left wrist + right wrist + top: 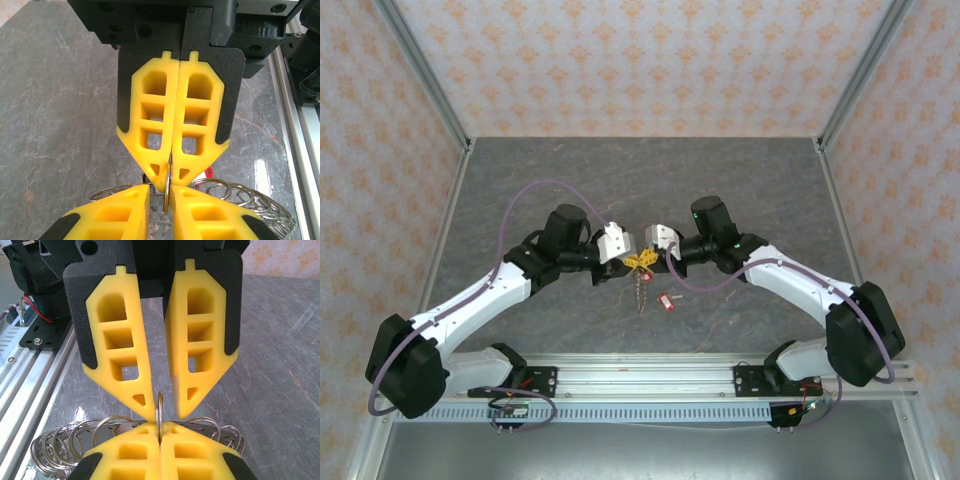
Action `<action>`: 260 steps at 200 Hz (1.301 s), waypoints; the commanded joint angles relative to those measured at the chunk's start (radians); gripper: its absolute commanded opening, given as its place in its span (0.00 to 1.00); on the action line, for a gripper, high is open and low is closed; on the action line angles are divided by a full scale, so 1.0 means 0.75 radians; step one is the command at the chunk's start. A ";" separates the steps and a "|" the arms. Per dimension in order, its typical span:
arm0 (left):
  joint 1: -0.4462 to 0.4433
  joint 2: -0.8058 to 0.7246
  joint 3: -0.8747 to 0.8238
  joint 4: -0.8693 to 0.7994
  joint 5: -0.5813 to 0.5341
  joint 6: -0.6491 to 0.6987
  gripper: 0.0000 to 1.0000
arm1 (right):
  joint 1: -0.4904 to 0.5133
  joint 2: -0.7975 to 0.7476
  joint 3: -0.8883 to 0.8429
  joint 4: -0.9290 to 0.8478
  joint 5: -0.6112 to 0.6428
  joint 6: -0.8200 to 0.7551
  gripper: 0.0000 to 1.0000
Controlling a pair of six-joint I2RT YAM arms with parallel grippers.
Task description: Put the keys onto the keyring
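My two grippers meet tip to tip over the table's middle. A small thin metal ring [159,405] stands edge-on between them. My right gripper [160,430] is shut on its lower part. My left gripper [165,412] stands around the ring's top with a narrow gap; one finger [145,407] touches it, the other is apart. Below hangs the keyring [122,424], a curved grey band carrying several wire loops [65,440]. I cannot tell whether the held ring sits on it. Keys [640,290] dangle beneath the grippers [640,260]. One red-tagged key [666,300] lies on the table.
The grey stone-look table [640,180] stretches back to patterned walls. An aluminium rail [640,375] with both arm bases runs along the near edge.
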 commanded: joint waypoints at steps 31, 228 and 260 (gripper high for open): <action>-0.014 0.007 0.043 -0.055 0.015 0.041 0.05 | 0.007 -0.024 0.024 0.080 -0.073 0.007 0.00; -0.011 -0.107 -0.138 0.300 -0.056 -0.212 0.00 | 0.010 -0.439 -0.303 0.313 0.916 0.845 0.25; -0.011 -0.186 -0.219 0.351 -0.124 -0.271 0.00 | 0.008 -0.435 -0.287 0.111 1.170 1.283 0.17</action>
